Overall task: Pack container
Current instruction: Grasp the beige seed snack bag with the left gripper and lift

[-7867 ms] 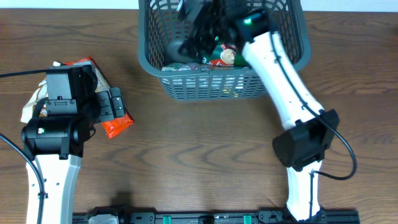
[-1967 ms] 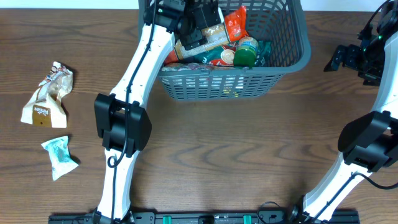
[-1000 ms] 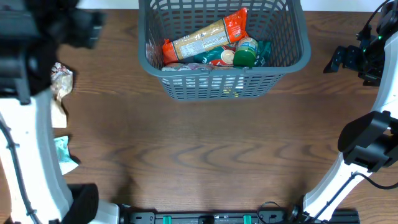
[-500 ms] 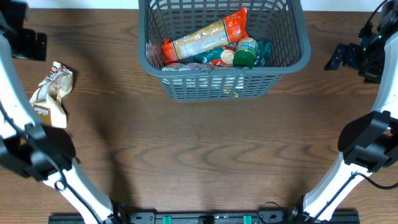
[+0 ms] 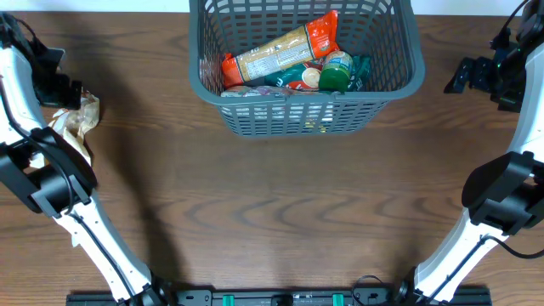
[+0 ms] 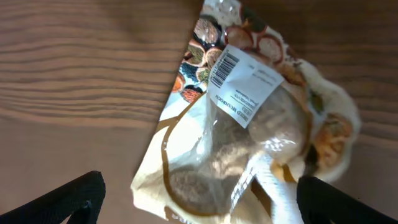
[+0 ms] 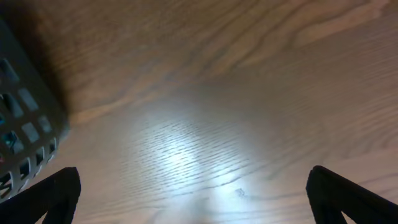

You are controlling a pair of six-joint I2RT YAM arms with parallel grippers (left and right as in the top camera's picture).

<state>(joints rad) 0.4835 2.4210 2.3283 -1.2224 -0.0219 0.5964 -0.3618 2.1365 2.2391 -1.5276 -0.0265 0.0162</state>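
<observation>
Grey plastic: overhead, the container [image 5: 415, 75] sits at the far middle of the table [image 5: 280, 212], well right of the left gripper [image 5: 61, 87] and left of the right gripper [image 5: 465, 76]. Inside it are a long orange-ended packet [image 5: 280, 53] and a green-lidded can [image 5: 334, 78]. Left wrist now: fingers [image 6: 62, 199] spread wide, nothing gripped, a tan snack bag [image 6: 249, 137] lying flat on the wood just beyond them. Right wrist: fingertips [image 7: 46, 193] parted too, holding nothing, wood beneath, the container's slotted corner off to the left.

Even bright overhead light, soft arm shadows on table [image 5: 280, 212], white glare patch in right wrist view, slightly soft close-up focus
</observation>
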